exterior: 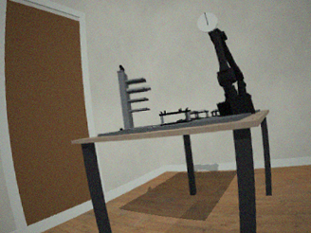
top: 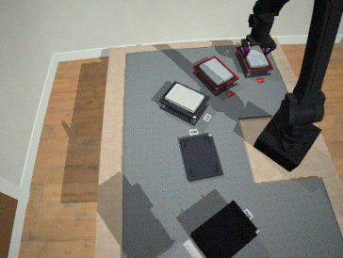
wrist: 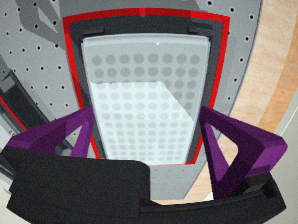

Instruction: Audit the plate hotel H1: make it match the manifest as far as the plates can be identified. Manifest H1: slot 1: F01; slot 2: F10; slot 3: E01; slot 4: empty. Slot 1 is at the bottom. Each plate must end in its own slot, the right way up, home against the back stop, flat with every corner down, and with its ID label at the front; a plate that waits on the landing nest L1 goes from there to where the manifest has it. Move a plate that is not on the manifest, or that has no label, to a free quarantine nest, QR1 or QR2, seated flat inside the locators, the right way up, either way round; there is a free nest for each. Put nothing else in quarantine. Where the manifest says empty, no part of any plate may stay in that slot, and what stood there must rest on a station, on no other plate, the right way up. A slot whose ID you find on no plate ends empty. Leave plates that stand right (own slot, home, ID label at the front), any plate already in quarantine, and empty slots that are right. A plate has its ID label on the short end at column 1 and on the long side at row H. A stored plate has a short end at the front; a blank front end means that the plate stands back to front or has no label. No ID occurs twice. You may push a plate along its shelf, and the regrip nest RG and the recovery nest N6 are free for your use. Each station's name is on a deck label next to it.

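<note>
My gripper [top: 257, 47] [wrist: 146, 112] is closed, with its purple fingers on either side of a pale grey well plate [top: 257, 58] [wrist: 143, 90]. That plate lies flat inside the red-framed quarantine nest [top: 241, 56] [wrist: 143, 15] at the far right of the deck. A second grey plate [top: 216, 72] lies in the other red-framed nest [top: 204, 60] to its left. A white plate [top: 185, 96] sits on a dark nest further left. The plate hotel [top: 225, 231] [exterior: 126, 100] stands at the near edge; its shelves show side-on in the exterior view, and I cannot tell what is on them.
An empty dark nest [top: 200, 156] lies mid-deck. The arm's black base [top: 289, 137] stands at the right edge, and the arm [exterior: 228, 76] rises tall above it. Small deck labels sit beside the stations.
</note>
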### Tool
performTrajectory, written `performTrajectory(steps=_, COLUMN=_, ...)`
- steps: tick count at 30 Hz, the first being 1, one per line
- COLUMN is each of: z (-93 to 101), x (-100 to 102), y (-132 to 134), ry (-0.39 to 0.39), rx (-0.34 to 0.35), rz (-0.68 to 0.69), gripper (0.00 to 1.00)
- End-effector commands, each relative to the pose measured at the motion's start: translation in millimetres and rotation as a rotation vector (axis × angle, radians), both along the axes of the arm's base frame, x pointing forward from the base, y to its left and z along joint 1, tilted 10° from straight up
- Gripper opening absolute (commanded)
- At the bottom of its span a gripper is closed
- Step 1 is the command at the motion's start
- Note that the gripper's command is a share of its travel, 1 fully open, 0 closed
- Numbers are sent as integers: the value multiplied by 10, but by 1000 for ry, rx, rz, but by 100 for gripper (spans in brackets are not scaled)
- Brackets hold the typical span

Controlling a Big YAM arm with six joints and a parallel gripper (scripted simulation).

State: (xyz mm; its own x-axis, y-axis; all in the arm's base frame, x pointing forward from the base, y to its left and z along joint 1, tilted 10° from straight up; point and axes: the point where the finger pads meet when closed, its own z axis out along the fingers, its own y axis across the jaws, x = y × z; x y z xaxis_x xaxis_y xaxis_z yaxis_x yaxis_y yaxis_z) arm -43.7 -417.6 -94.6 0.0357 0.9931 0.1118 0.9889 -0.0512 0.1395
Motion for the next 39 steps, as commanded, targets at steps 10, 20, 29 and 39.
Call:
performTrajectory(steps=10, z=84, x=-2, y=-152, ry=4, rx=-38, rz=2, gripper=100)
performTrajectory(steps=20, z=464, x=-66, y=-308, ry=8, rx=-72, rz=10, gripper=100)
performTrajectory(steps=29, z=777, x=-161, y=-328, ry=11, rx=-74, rz=0, gripper=100)
performTrajectory(steps=39, z=964, x=-220, y=-352, ry=13, rx=-76, rz=0, gripper=100)
